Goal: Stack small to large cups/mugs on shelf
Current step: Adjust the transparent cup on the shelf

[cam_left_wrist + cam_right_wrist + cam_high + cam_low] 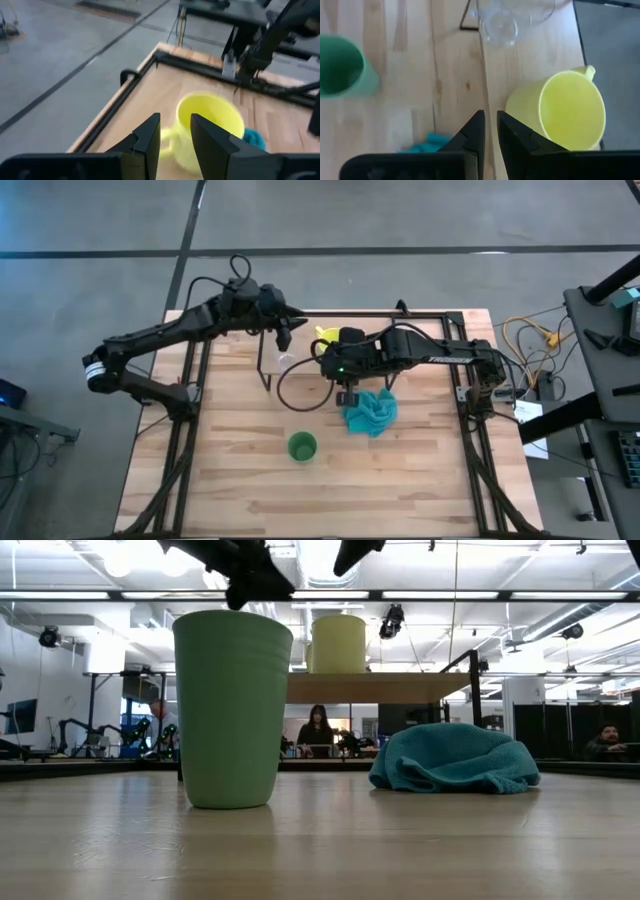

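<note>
From above, the left arm is reaching in from nine o'clock toward the table's far edge, its left gripper (284,332) hovering over the left end of the shelf (268,352). In its wrist view its fingers (148,137) are standing spread with a gap between them, holding nothing, with the yellow mug (206,129) just beyond them, handle toward the fingers.

The clear glass cup (498,21) is sitting on the shelf near that end, and the yellow mug (326,335) is sitting on the same plank toward its far edge, at roughly twelve o'clock of the table; the two are near each other but apart.

The green cup (302,447) is standing upright on the tabletop (420,480) toward six o'clock, well apart from the shelf.

The right arm is stretching in from three o'clock, the right gripper (346,397) hanging over the table's middle just beside the teal cloth (371,413). Its fingers (473,135) are nearly pressed together with a narrow slit, pinching nothing.
</note>
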Available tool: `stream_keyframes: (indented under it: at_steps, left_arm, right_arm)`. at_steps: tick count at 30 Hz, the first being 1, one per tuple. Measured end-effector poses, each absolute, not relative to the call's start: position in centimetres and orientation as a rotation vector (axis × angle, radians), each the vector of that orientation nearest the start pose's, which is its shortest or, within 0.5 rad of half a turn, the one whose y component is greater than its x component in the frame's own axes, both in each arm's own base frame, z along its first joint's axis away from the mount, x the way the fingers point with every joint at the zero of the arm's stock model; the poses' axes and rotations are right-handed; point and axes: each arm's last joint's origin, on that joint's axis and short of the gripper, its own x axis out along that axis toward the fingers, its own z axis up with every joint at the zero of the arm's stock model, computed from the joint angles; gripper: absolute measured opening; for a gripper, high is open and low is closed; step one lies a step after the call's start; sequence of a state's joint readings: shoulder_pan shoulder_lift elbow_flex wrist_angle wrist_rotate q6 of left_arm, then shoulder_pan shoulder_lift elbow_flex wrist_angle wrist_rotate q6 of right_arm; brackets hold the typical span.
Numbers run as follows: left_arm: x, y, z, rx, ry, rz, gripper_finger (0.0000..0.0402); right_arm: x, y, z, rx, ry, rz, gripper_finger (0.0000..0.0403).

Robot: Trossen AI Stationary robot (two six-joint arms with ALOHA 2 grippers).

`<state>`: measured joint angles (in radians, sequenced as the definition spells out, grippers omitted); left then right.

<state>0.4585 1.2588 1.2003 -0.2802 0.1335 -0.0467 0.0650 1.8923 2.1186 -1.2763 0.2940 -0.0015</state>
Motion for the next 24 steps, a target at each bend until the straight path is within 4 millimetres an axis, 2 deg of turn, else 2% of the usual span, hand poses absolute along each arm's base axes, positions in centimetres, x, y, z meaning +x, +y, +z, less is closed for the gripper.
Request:
stream_keyframes:
  at_steps: [3, 7, 12, 15, 19, 24]
  left_arm:
    - [24.0, 11.4, 37.1, -0.157, 0.353, 0.329, 0.0093]
    - [22.3, 10.5, 38.6, -0.159, 0.291, 0.313, 0.0093]
    - [19.8, 8.7, 39.5, -0.327, 0.299, 0.200, 0.0093]
    - [18.6, 7.4, 39.0, -0.367, 0.353, 0.119, 0.0093]
    - [17.7, 6.0, 38.7, -0.322, 0.376, 0.065, 0.0093]
    - [17.9, 4.7, 37.2, -0.314, 0.424, 0.005, 0.0093]
  right_arm:
    - [38.0, 1.9, 38.7, -0.183, 0.984, -0.195, 0.0043]
    - [38.4, 2.0, 39.0, -0.214, 0.940, -0.173, 0.0043]
    - [38.7, 1.4, 39.2, -0.197, 0.903, -0.192, 0.0043]
    - [38.9, 1.0, 39.3, -0.191, 0.887, -0.206, 0.0043]
    - [38.9, 0.4, 39.3, -0.170, 0.887, -0.225, 0.0043]
    - [38.9, 0.4, 39.3, -0.174, 0.888, -0.226, 0.0043]
